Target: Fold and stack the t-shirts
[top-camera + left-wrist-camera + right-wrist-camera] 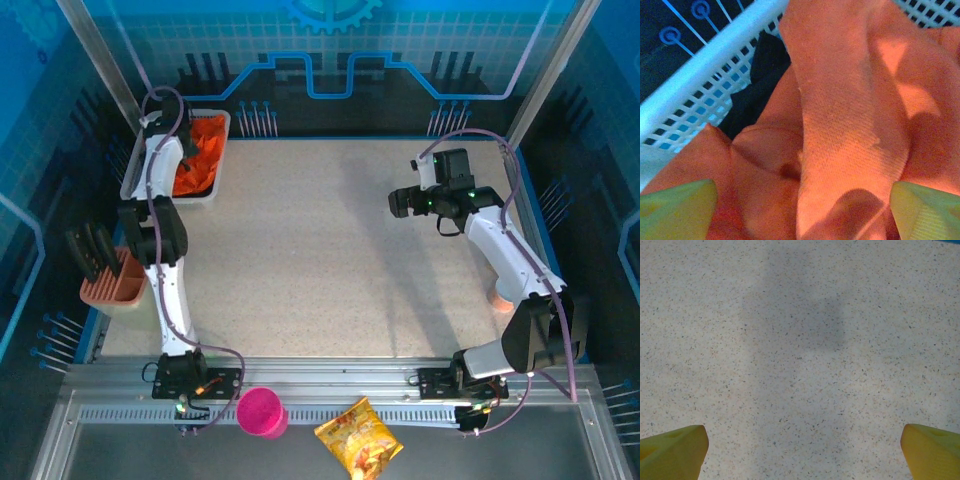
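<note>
Hardly begun, judging from how things lie. No folded garment anywhere on the counter, and no pile started.

Heaped and creased in the white mesh basket at the far-left corner: the orange t-shirt, with no fold in it. Up close from the left wrist, thick rumpled ridges of orange cloth crowding against the basket wall. Tucked beneath it, the black t-shirt, showing as a dark patch between the orange cloth and the mesh. Too little of the black one exposed to tell how it lies.

Left fingers spread wide, one at each lower corner of the wrist view, poised right over the orange heap with a ridge of cloth between them. Pinching nothing. Cannot tell whether touching the cloth or just above it.

Right fingers likewise spread wide and empty, hanging over bare speckled counter on the right side, well apart from the basket and both shirts.

Left to do, as a judgement: practically all of it. First lifting the orange shirt out of the basket, then spreading it flat on the open middle of the counter and folding it. Afterwards the same for the black one, then setting one on the other.
</note>
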Available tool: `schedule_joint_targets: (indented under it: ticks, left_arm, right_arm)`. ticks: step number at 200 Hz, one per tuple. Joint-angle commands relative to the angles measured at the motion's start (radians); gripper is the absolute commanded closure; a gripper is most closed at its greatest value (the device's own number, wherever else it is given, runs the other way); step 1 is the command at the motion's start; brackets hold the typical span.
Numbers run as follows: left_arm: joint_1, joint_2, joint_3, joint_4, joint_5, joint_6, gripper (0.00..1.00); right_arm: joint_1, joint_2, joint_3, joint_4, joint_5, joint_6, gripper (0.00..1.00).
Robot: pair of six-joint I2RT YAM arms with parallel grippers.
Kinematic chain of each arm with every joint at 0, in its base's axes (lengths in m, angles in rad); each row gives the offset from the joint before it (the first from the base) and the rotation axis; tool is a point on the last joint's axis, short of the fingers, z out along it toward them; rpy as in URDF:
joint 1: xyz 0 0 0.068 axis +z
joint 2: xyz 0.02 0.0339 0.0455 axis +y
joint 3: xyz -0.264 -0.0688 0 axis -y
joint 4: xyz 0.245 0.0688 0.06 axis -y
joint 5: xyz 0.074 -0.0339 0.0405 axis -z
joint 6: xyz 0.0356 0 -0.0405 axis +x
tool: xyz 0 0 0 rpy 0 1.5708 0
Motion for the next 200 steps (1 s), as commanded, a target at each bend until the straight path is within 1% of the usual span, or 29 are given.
schedule_joint_targets:
  ticks: [1, 9, 30, 50, 67, 97, 118, 131, 164, 200]
  left_arm:
    - [0.006, 0.045, 0.034, -0.013, 0.050, 0.000, 0.17]
    - [0.006, 0.045, 0.031, -0.002, 0.059, 0.002, 0.22]
    - [0.006, 0.040, 0.028, 0.018, 0.068, 0.006, 0.41]
    - [0.006, 0.031, 0.025, 0.033, 0.066, 0.013, 0.71]
    - [0.006, 0.010, 0.018, 0.036, 0.062, 0.015, 1.00]
    - [0.006, -0.107, -0.060, 0.089, 0.078, 0.021, 1.00]
    - [0.006, -0.208, -0.098, 0.125, 0.150, 0.046, 1.00]
    - [0.005, -0.258, -0.095, 0.126, 0.222, 0.058, 1.00]
    - [0.006, -0.358, -0.071, 0.087, 0.451, 0.066, 1.00]
    - [-0.021, -0.418, -0.036, 0.004, 0.625, 0.086, 1.00]
  right_arm:
    - [0.021, 0.010, 0.006, -0.022, -0.001, -0.004, 0.00]
    - [0.023, 0.015, 0.011, -0.024, 0.001, -0.004, 0.00]
    - [0.031, 0.029, 0.026, -0.028, 0.005, 0.001, 0.00]
    - [0.046, 0.044, 0.041, -0.034, 0.013, 0.001, 0.00]
    - [0.057, 0.051, 0.051, -0.039, 0.022, -0.002, 0.00]
    - [0.072, 0.051, 0.059, -0.046, 0.035, -0.010, 0.00]
    - [0.076, 0.040, 0.055, -0.046, 0.036, -0.010, 0.00]
    - [0.078, 0.028, 0.048, -0.040, 0.034, -0.010, 0.00]
    - [0.077, -0.005, 0.023, -0.022, 0.025, -0.004, 0.00]
    - [0.076, -0.036, 0.009, -0.023, 0.029, -0.006, 0.00]
